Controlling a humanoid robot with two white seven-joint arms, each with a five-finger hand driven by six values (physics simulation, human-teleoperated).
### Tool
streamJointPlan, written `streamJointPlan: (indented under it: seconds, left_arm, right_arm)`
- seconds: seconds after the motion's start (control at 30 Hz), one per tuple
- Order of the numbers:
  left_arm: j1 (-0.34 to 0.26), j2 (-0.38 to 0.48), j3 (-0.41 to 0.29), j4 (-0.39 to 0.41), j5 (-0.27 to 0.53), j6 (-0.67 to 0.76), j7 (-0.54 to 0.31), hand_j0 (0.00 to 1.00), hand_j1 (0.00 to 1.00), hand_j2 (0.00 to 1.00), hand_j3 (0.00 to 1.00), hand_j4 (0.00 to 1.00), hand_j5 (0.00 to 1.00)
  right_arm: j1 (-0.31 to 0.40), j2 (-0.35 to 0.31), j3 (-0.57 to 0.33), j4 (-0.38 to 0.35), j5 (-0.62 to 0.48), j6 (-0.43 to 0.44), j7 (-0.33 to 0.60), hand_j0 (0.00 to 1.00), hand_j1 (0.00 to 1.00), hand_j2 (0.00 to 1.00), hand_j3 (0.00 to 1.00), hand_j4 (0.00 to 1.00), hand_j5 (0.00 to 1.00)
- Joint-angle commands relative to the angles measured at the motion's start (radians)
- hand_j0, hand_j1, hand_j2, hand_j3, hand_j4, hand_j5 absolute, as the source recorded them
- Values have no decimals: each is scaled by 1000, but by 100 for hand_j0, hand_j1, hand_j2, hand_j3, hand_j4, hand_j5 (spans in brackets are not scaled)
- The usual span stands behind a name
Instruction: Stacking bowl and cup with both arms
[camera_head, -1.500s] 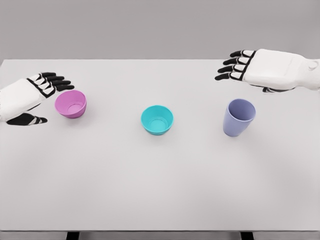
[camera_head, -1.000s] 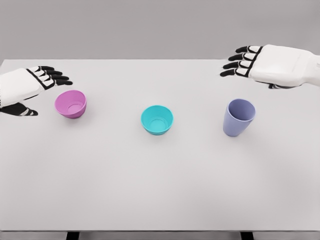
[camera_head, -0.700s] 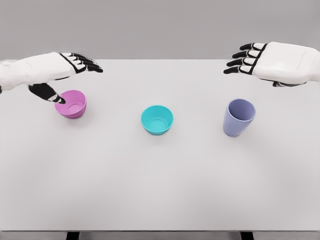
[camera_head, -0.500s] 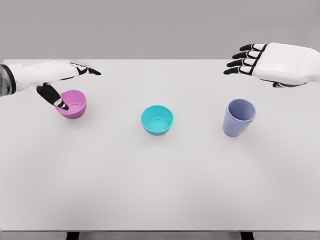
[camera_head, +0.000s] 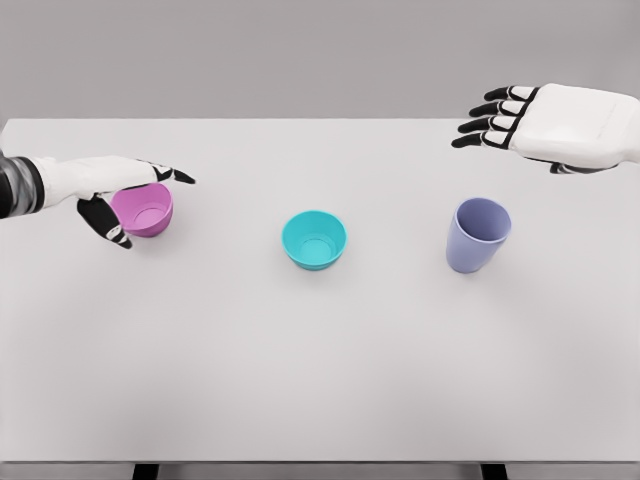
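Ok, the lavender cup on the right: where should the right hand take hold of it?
Probably around the side wall of the lavender cup, just below its rim, coming in from the right. It stands upright and tapers downward, and that side is free. The right hand hovers behind it, fingers spread.

wide bare table (camera_head: 320, 350) separates pink bowl (camera_head: 143, 208), teal bowl (camera_head: 314, 239) and purple cup (camera_head: 478, 235).

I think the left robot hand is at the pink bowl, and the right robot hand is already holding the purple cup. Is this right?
Not quite. The left robot hand is at the pink bowl, but the right robot hand is not holding the purple cup: the head view shows it open, hovering behind the cup, apart from it.
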Motion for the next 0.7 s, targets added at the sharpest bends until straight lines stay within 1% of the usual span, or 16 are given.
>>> streamJointPlan:
  seconds: [0.0, 0.07, 0.13, 0.23, 0.37, 0.53, 0.67]
  left_arm:
    - [0, 1, -1, 0, -63, -2, 0, 100, 100, 100, 100, 100, 100]
    - [0, 1, -1, 2, -92, -3, 0, 100, 100, 100, 100, 100, 100]
    - [0, 0, -1, 2, -147, -19, 0, 100, 100, 100, 100, 100, 100]
    - [-2, -7, 1, 9, -195, -88, 0, 100, 100, 100, 100, 100, 100]
    - [-3, -10, 1, 11, -207, -88, 0, 100, 100, 100, 100, 100, 100]
    - [-6, -43, -1, 69, -236, -92, 0, 100, 100, 100, 100, 100, 100]
    - [-6, -54, -5, 80, -245, -92, 0, 100, 100, 100, 100, 100, 100]
  right_arm:
    - [0, -1, 0, 0, -3, 3, 0, 100, 100, 100, 100, 100, 100]
    - [2, -1, -2, 0, -3, 3, 0, 100, 100, 100, 100, 100, 100]
    - [0, -1, -2, 0, -3, 3, 0, 100, 100, 100, 100, 100, 100]
    - [0, -1, 0, 2, -3, 3, 0, 100, 100, 100, 100, 100, 100]
    - [0, -1, 0, 2, -3, 3, 0, 100, 100, 100, 100, 100, 100]
    - [0, -1, -2, 2, -3, 3, 0, 100, 100, 100, 100, 100, 100]
    - [0, -1, 0, 2, -3, 3, 0, 100, 100, 100, 100, 100, 100]
